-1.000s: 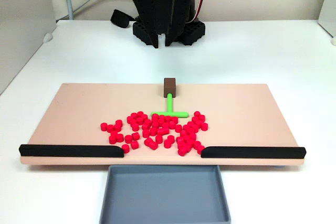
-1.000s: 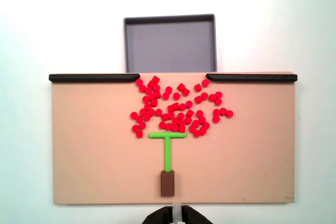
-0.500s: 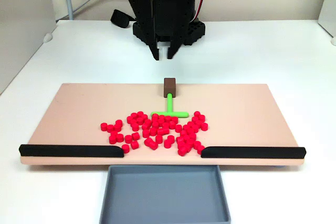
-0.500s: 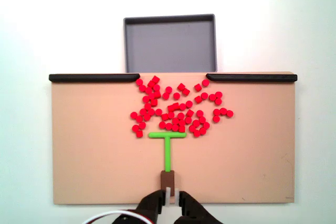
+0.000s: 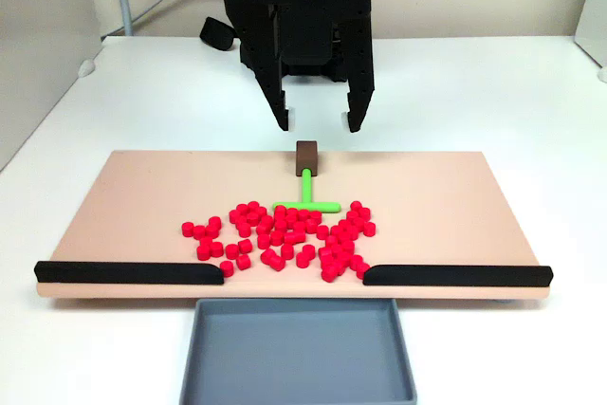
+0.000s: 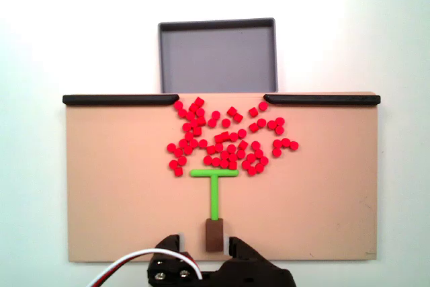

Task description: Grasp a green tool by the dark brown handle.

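In a fixed view, one green tool (image 5: 306, 198), two black bars (image 5: 128, 272) and many red pellets (image 5: 280, 235) lie on one tan board (image 5: 142, 196). The gripper (image 5: 318, 122) hangs spread above the dark brown handle (image 5: 306, 156).

In another fixed view, the handle (image 6: 214, 235) sits between the parted fingers (image 6: 173, 243), near the board's lower edge; one grey tray (image 6: 217, 58) lies beyond.

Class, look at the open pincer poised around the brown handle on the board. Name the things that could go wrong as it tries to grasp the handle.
1. The pincer is open, one fingertip on each side of the dark brown handle; closing off-centre could push the block sideways instead of clamping it.
2. The green tool has its crossbar right against the red pellets, so any nudge forward may scatter them.
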`<state>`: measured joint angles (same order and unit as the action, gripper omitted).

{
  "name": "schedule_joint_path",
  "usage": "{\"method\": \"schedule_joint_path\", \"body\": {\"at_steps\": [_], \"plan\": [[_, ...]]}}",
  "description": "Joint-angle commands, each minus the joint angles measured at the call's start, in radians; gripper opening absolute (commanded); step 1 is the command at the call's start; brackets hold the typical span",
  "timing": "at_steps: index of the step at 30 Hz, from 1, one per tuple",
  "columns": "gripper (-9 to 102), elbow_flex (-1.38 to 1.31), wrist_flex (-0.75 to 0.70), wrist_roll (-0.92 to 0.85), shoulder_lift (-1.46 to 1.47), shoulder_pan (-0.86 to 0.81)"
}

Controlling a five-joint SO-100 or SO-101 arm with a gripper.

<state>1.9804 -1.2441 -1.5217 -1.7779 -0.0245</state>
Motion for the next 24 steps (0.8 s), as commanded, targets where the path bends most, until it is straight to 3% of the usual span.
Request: {"method": "schedule_joint_path", "body": {"at_steps": [1, 24], "plan": [[19, 0.002, 0.003, -0.020, 0.008, -0.023], [15, 0.023, 0.067, -0.005, 0.086, -0.009]]}}
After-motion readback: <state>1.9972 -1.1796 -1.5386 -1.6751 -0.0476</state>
